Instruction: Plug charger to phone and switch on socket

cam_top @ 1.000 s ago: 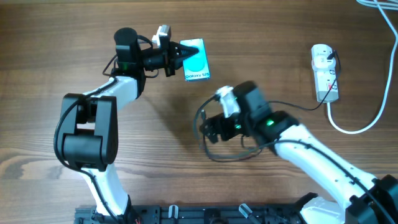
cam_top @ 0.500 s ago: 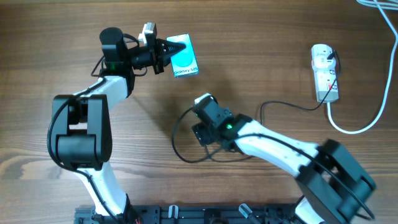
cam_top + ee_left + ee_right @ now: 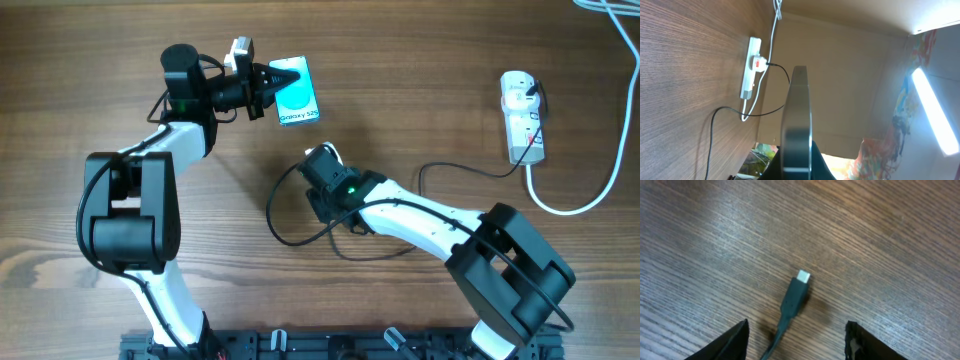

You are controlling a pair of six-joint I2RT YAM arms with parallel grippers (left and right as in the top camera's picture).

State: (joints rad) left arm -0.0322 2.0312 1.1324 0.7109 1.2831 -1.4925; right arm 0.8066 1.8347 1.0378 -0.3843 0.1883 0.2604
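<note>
While the left tool (image 3: 277, 88) is clamped on the left edge of the phone (image 3: 299, 90) at the upper left of the worktop (image 3: 420, 60), the phone's teal screen faces up, with its "Galaxy" text along the lower edge. From the left wrist the phone shows edge-on, a thin slab parallel to the wood.

Near the middle, the right tool (image 3: 796, 329) points down at the worktop with its jaws apart. Between its two fingers (image 3: 732, 342), and just ahead of them, lies the end of the charger (image 3: 791, 300). Its small metal tip (image 3: 803, 276) is flat on the wood, and neither finger touches it.

Overhead, the thin black cable loops out below that tool and curls under the right arm (image 3: 420, 218). It then runs right across the wood to the socket (image 3: 522, 118).

The socket lies lengthwise near the right edge, with a black plug (image 3: 533, 95) in its upper end and small red marks on it. Its thick white cord (image 3: 576, 212) curves off from the lower end and climbs to the upper right corner.
</note>
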